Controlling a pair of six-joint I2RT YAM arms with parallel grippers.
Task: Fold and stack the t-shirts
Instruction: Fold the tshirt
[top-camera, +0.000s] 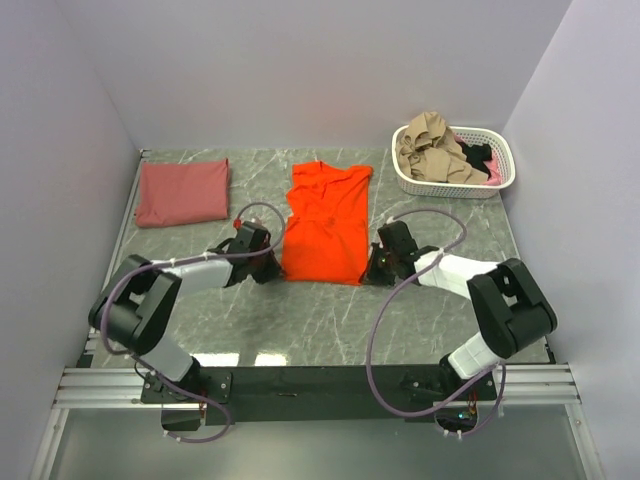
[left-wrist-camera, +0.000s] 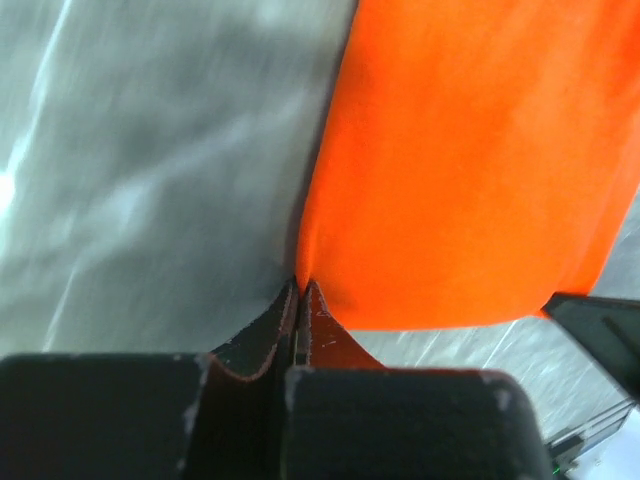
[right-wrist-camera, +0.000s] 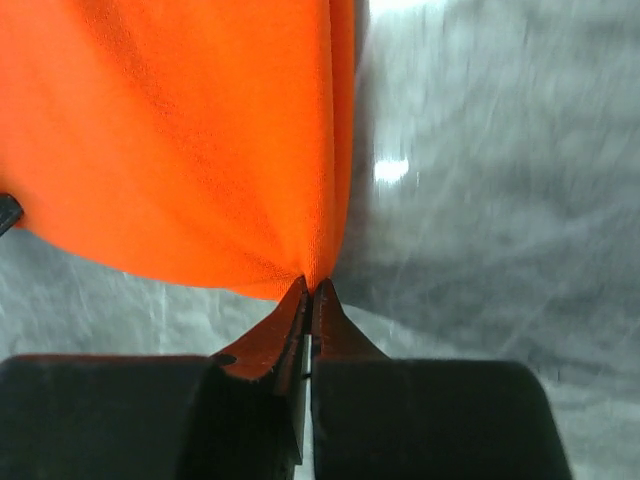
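- In both wrist views the marble table (left-wrist-camera: 130, 170) is showing only as a grey smear, and the frame edges are cutting off most of the orange-red t-shirt (left-wrist-camera: 460, 160).
- From above, the wrist housings are covering the fingertips, so the grip is hard to judge there.
- The heap in the white basket (top-camera: 440, 187) is tangling together: tan cloth (top-camera: 430, 150) on top, with pink and black scraps barely peeking out.
- The left gripper (left-wrist-camera: 300, 285) is pinching the near left corner of the orange-red t-shirt's hem, jaws pressed together on the fabric.
- The right gripper (right-wrist-camera: 310, 288) is clamping the near right corner the same way, cloth puckering at its tips.
- The orange-red t-shirt (top-camera: 325, 225) is lying flat mid-table between the two grippers.
- The brick-red t-shirt (top-camera: 182, 192) is resting folded at the far left, well apart from it.
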